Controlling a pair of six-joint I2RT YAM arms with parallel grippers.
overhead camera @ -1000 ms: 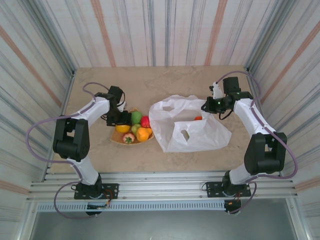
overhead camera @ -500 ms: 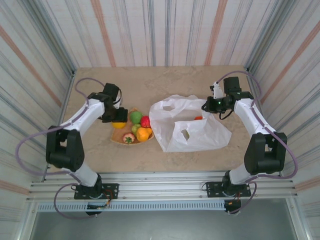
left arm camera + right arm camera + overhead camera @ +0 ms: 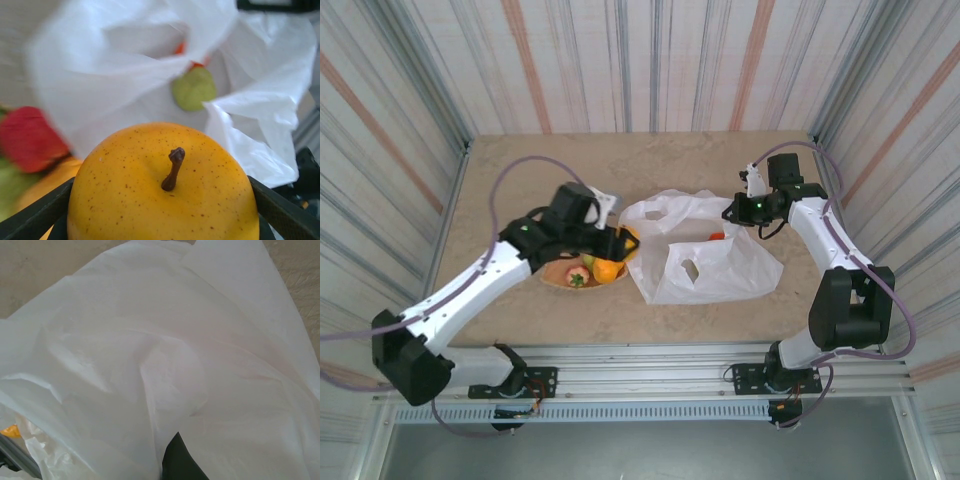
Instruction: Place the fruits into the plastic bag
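Left claw was spread wide, gripping a yellow fruit at the plastic bag's 9 o'clock edge. Right claw was pinched shut on the bag rim at 1 o'clock. A green fruit lay inside the bag. Other fruits sat on the wooden plate, 9 o'clock of the bag.

fruits on plate, plastic bag to right

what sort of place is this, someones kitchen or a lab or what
Most likely a robot test cell, not a kitchen: a left arm and right arm bolted to a metal rail, striped panel walls closing in three sides, and toy-like fruits on a wooden plate beside a plastic bag.
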